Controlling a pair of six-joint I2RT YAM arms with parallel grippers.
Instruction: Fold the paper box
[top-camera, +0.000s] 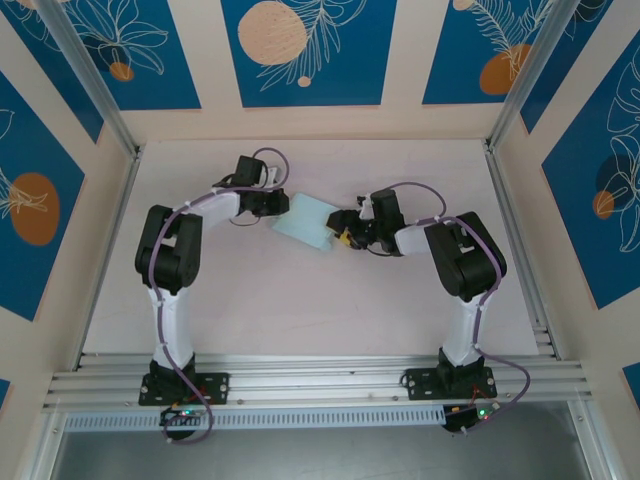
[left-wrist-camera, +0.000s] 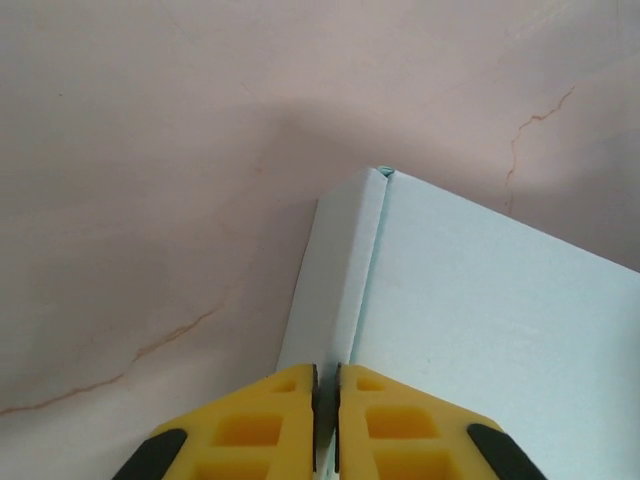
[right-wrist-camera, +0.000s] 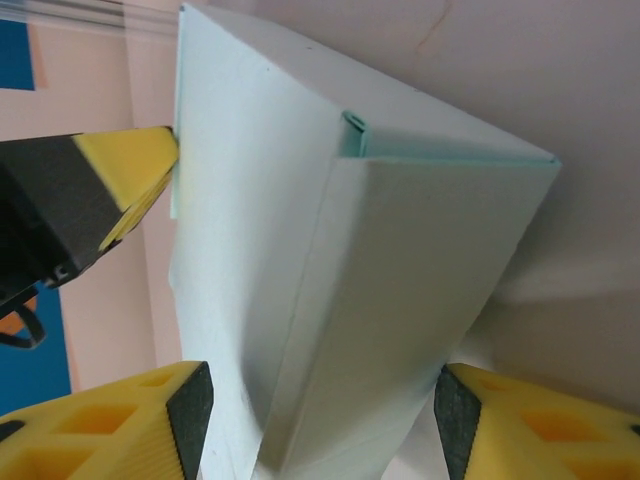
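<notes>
the paper box (top-camera: 308, 222) sits about mid-table, a little towards the far side, turned at a slant, with an arm at each end. it is pale blue and already looks like a shallow box rather than a flat sheet.

the left gripper (top-camera: 272, 212) is at the box's far-left end. from its own wrist camera the two yellow fingers (left-wrist-camera: 262, 425) are pressed almost together, only a thin slit between them, and a narrow strip of the paper box (left-wrist-camera: 480, 330) along a crease runs straight into that slit, so it looks pinched on a thin edge of card. in the right wrist view one yellow fingertip (right-wrist-camera: 140, 165) touches the left edge of the box.

the right gripper (top-camera: 342, 236) is at the near-right end. its wrist view shows the right gripper (right-wrist-camera: 315, 420) with fingers well apart, one black pad on either side of the paper box (right-wrist-camera: 330, 280). the left pad is right beside the card; the right pad seems just clear of it. i can't say it grips anything.

a small tab (right-wrist-camera: 352, 135) sticks up at one corner of the box. the table (top-camera: 300, 310) is pale pink with fine veins.
</notes>
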